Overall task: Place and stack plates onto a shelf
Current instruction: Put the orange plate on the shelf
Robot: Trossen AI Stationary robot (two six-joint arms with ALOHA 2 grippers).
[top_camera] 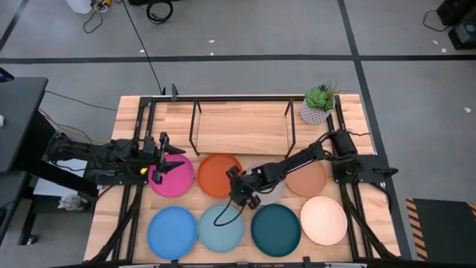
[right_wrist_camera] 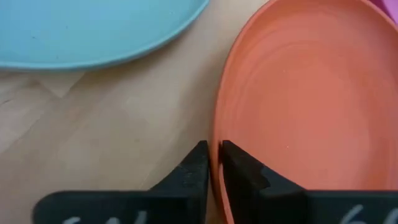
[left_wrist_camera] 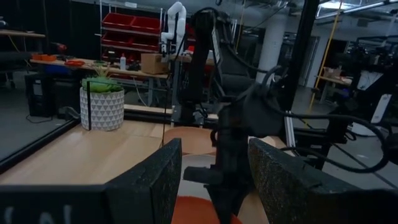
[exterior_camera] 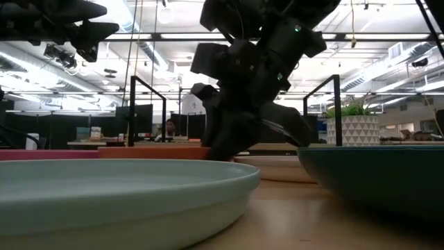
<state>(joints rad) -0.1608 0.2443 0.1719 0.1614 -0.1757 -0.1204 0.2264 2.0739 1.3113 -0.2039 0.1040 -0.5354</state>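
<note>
Eight plates lie on the wooden table in two rows: magenta (top_camera: 171, 177), orange (top_camera: 219, 175), light grey (top_camera: 269, 186) and terracotta (top_camera: 306, 179) in the far row; blue (top_camera: 172, 232), pale aqua (top_camera: 221, 228), dark teal (top_camera: 275, 229) and cream-peach (top_camera: 323, 220) in the near row. The shelf (top_camera: 242, 128) stands behind them at the far edge. My right gripper (top_camera: 239, 186) is low at the orange plate's near right rim, shut on it. My left gripper (top_camera: 165, 152) hovers open and empty above the magenta plate's far edge. My right gripper pinches the orange plate's rim (right_wrist_camera: 216, 134) between its two fingers, one finger (right_wrist_camera: 244, 171) on the inner side and one (right_wrist_camera: 194, 168) on the outer. The fingers come slanting down from the table's right. The plate (exterior_camera: 152, 151) lies flat and level.
A potted plant in a white patterned pot (top_camera: 317, 106) stands at the far right, beside the shelf. Black rails run along the table's left and right sides. My right arm reaches across the light grey plate. The shelf's board (top_camera: 242, 130) is bare.
</note>
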